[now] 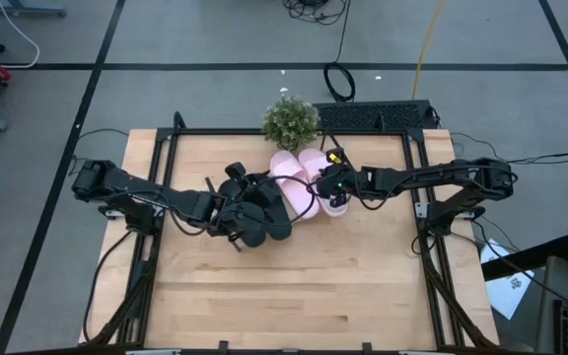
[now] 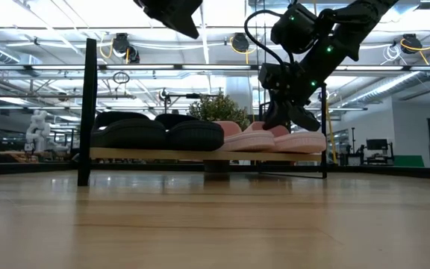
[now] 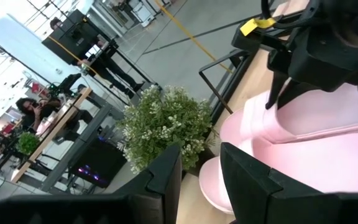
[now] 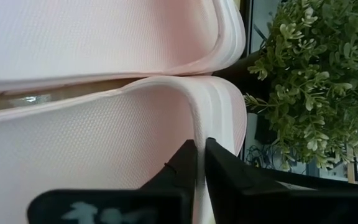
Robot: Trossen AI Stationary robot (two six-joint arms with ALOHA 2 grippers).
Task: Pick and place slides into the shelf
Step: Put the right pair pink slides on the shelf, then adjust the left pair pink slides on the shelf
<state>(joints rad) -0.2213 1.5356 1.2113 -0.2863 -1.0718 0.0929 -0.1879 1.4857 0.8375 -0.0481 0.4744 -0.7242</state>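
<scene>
- While both arms reach in toward the table's middle in the high view, we see the right gripper (image 1: 331, 186) at about 3 o'clock of the pink pair, down on the outer pink slide (image 1: 329, 193)
- From its own wrist camera we see its two dark fingers (image 4: 182, 168) pressed close with only the thin pale edge of that pink slide (image 4: 104, 162) between them, so we read it as clamped on the slide's rim
- At table height we see the right gripper (image 2: 293, 112) coming down from 12 o'clock onto the pink slide (image 2: 293, 140), which rests on the shelf (image 2: 200, 155)
- We see the second pink slide (image 1: 290, 179) just beside the first, at its 9 o'clock, the two lying side by side with toes toward the potted plant (image 1: 290, 120) at 12 o'clock
- We find the black slides (image 1: 261, 219) at 9 o'clock of the pink pair; in the low view they sit as two dark humps (image 2: 159, 134) on the same board, touching each other
- We place the left gripper (image 1: 237, 202) above the black slides in the high view, and in the low view it (image 2: 174, 13) hangs well clear of them at 12 o'clock
- Through the left wrist camera we see its fingers (image 3: 166, 177) standing apart with a bare gap between them, holding nothing, with the plant (image 3: 166, 127) and a pink slide (image 3: 303, 146) beyond
- We note a person (image 3: 33, 109) seated far off in the room behind the table
</scene>
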